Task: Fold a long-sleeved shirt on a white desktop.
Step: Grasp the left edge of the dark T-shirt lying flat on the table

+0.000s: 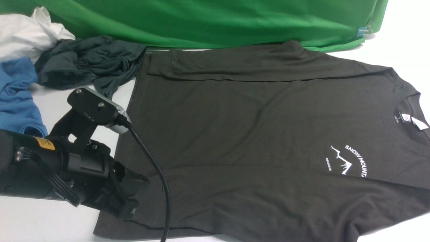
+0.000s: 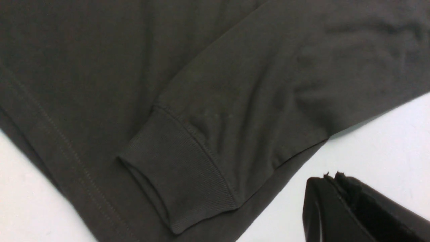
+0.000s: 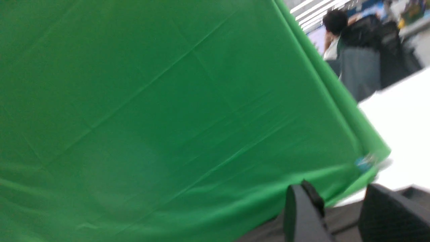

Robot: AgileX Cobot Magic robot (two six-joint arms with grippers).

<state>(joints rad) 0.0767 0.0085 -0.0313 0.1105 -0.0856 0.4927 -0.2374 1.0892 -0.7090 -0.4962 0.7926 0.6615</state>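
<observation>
Folding half done: long-sleeved shirt (image 1: 252, 127) has sleeves (image 1: 235, 64) laid inward, body folds remain; left fingers (image 2: 322, 215) shut, empty; right fingers (image 3: 302, 215) apart, empty.

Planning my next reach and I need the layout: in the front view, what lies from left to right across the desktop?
blue shirt → dark grey garment → long-sleeved shirt → mountain print on its chest → white neck label
</observation>
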